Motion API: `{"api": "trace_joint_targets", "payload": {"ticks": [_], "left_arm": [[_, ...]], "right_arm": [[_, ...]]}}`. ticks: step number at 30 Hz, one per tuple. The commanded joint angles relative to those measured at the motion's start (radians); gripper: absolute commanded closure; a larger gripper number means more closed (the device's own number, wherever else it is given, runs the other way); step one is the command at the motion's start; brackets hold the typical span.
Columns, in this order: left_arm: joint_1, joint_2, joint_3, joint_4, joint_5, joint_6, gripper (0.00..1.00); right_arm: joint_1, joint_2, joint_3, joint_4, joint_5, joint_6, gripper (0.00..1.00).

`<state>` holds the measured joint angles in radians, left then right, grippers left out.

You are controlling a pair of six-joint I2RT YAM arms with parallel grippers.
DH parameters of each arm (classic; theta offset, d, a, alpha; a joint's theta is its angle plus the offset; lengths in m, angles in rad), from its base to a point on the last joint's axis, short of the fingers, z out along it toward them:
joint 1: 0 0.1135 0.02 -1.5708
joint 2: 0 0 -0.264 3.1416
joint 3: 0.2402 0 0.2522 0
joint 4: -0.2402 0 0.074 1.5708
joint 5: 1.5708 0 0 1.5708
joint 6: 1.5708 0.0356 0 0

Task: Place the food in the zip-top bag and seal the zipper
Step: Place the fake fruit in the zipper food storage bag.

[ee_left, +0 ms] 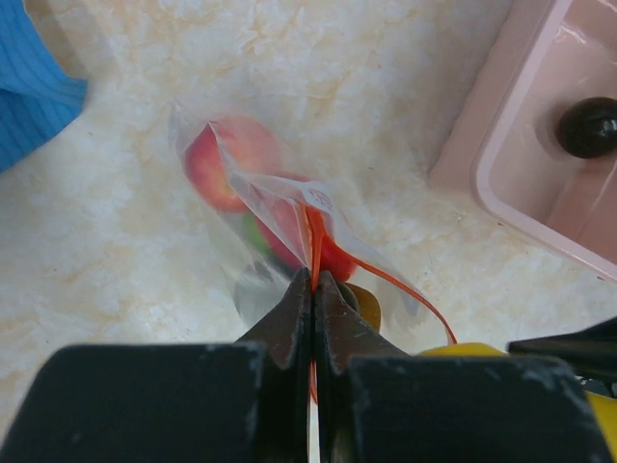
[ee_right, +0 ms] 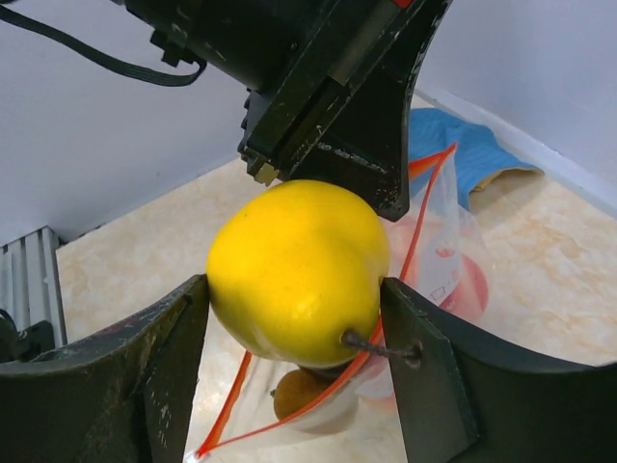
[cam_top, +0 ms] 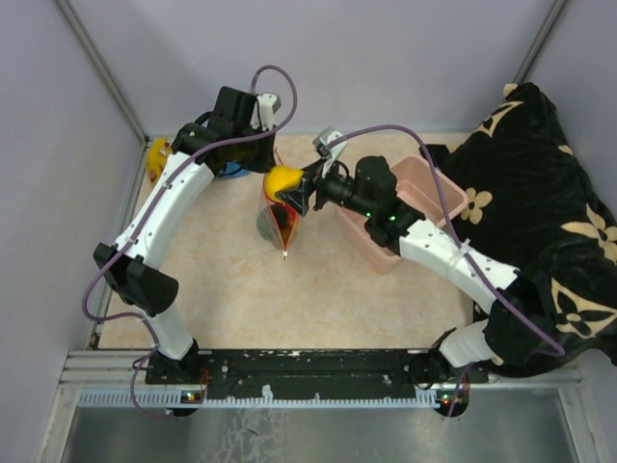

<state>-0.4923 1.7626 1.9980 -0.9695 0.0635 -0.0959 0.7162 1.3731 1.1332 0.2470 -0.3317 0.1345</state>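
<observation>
The left gripper (ee_left: 313,282) pinches the bag's (ee_left: 280,207) zipper (ee_left: 314,241); the right gripper (ee_right: 294,299) clamps a yellow fruit (ee_right: 289,256) at the bag's 12 o'clock.

Grey walls (cam_top: 386,58) enclose a beige marbled table (cam_top: 318,299).

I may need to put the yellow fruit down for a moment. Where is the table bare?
The near half of the table is bare, between the left arm and right arm, in front of the zip-top bag. Crowded at the back: bag, pink tub on the right, blue cloth on the left.
</observation>
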Motion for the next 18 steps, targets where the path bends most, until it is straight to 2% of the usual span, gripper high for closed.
{"api": "trace_joint_targets", "payload": {"ticks": [1,6,10,18], "left_arm": [[-0.016,-0.006,0.035,0.001,0.001,-0.004,1.00],[-0.026,-0.019,0.027,-0.002,-0.008,-0.005,1.00],[-0.029,-0.034,0.014,-0.003,-0.011,-0.005,1.00],[-0.031,-0.049,-0.012,-0.016,-0.033,-0.006,1.00]], "right_arm": [[0.011,0.064,0.060,0.127,-0.067,0.013,0.47],[0.011,0.115,0.048,0.119,-0.028,-0.010,0.47],[0.005,0.121,0.005,0.119,0.067,-0.040,0.48],[-0.032,0.110,-0.033,0.115,0.147,-0.025,0.48]]}}
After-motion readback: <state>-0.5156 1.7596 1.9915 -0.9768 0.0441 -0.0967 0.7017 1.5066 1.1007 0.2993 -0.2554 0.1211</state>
